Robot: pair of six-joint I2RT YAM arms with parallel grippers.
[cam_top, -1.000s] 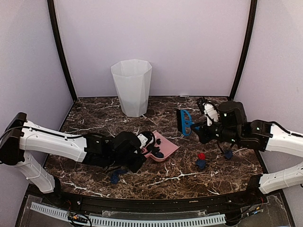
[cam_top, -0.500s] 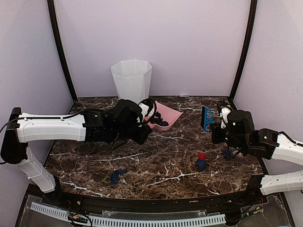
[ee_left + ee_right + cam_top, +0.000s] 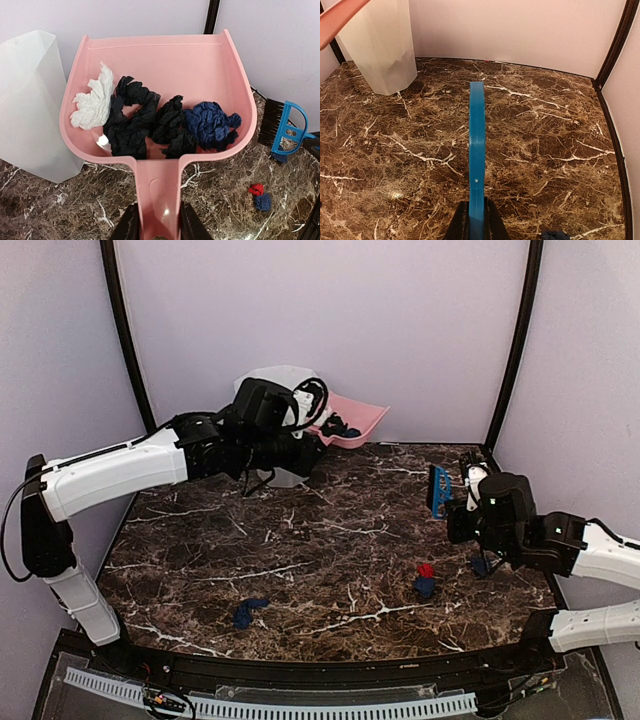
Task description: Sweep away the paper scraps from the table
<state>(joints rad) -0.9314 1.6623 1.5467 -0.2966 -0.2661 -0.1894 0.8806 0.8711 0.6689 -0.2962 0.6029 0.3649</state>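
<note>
**Loaded pan beside the bin.** The left gripper [image 3: 159, 229] was closed on the handle of the pink dustpan [image 3: 160, 60], which was held raised just beside the white bin [image 3: 30, 100] at the far left of the table [image 3: 330, 530]. The right gripper [image 3: 476, 222] was clamped on the blue hand brush [image 3: 476, 145], held at the right.

Some of the paper scraps [image 3: 150, 122] lay in the pan: one white, a black cluster and one navy. Others lay on the marble: a red-and-navy pair [image 3: 425, 582] at the near right, a navy wad [image 3: 248, 612] at the near left, and another navy scrap [image 3: 481, 565] near the right gripper.

The wads look light, soft and crumpled. They would likely roll or scatter, so they are better herded with brush and pan than pinched.

The left arm [image 3: 120, 465] hid much of the bin in the top view. The black wads could not be counted apart. The right wrist view showed the brush edge-on, with its bristles unseen.
</note>
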